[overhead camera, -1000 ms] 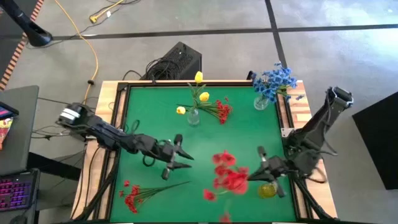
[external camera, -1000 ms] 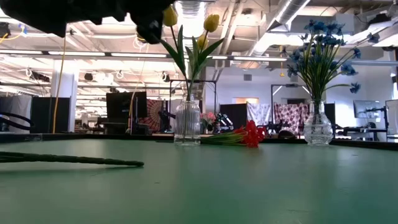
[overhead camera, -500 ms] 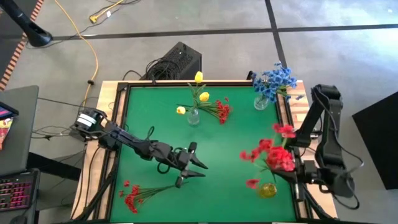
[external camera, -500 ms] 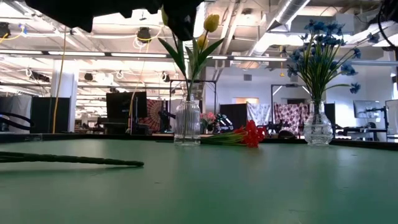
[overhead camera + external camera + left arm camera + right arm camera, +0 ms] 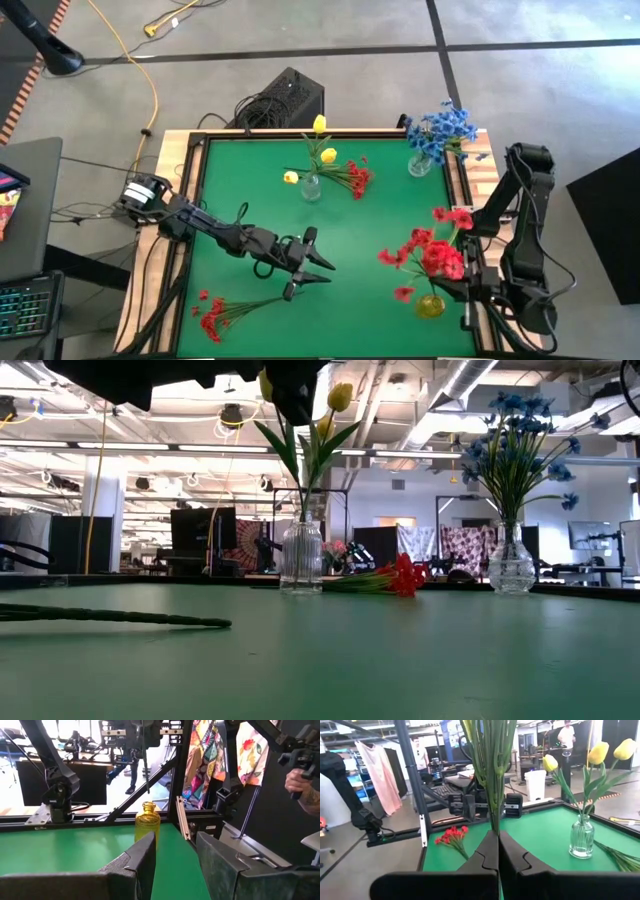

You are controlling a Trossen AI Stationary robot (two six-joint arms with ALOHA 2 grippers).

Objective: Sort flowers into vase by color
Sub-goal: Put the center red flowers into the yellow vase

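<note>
Two dark, jointed arms with two-finger grippers

Both arms are black, built of chunky segments with loose black cables looping along them. The left arm [image 5: 200, 225] carries a pale grey cylinder at its base, and the left gripper [image 5: 312, 271] ends in tapered black fingers [image 5: 142, 862] with matte, angular pads. The right gripper [image 5: 498, 851] has stepped, interlocking black finger edges.

Green table [image 5: 250, 200], vases [image 5: 311, 188], loose red sprigs [image 5: 215, 315]

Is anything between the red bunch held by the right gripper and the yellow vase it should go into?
Nothing visible. The right gripper is shut on the red bunch directly over the yellow vase; the left gripper waits off to the side.
</note>
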